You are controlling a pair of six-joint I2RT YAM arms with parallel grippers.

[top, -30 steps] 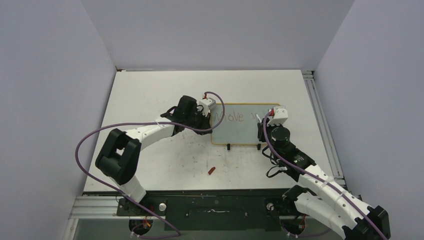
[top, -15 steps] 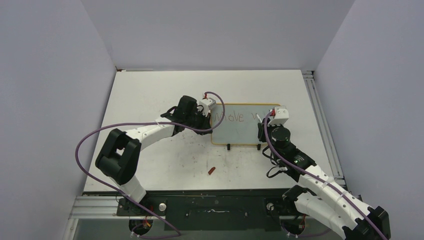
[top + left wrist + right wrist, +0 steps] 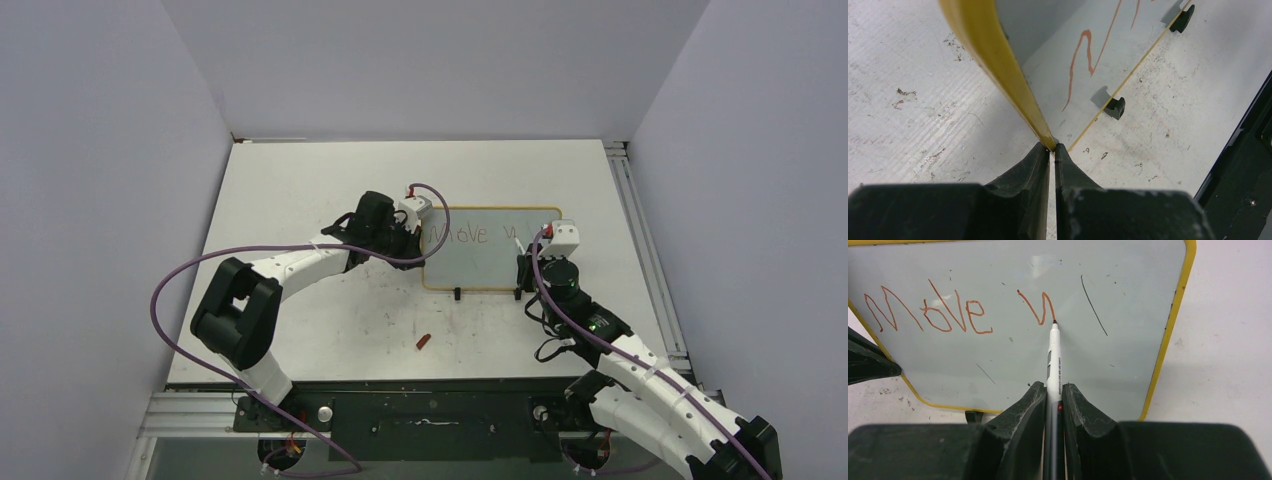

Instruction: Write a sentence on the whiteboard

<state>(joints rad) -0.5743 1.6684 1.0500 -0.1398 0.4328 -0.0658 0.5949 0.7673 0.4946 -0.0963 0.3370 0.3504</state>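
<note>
The whiteboard (image 3: 480,265) stands on the table, its pale face (image 3: 1088,360) ringed by a yellow frame (image 3: 993,65). The sentence (image 3: 930,310) is in red-orange marker and reads "Move", followed by a partial letter of three joined strokes (image 3: 1035,305). My right gripper (image 3: 1053,387) is shut on a white marker (image 3: 1054,355), whose tip touches the board at the end of that last stroke. My left gripper (image 3: 1052,147) is shut on the frame's corner at the board's left side (image 3: 420,238).
A small red marker cap (image 3: 424,341) lies on the table in front of the board. Two black feet (image 3: 1114,107) prop up the board's lower edge. A metal rail (image 3: 640,240) runs along the table's right edge. Thin dark marks (image 3: 1093,305) streak the board face.
The right gripper has moved slightly toward the near edge with the marker, and the letter after "Move" has gained a stroke. The left arm has held still.
</note>
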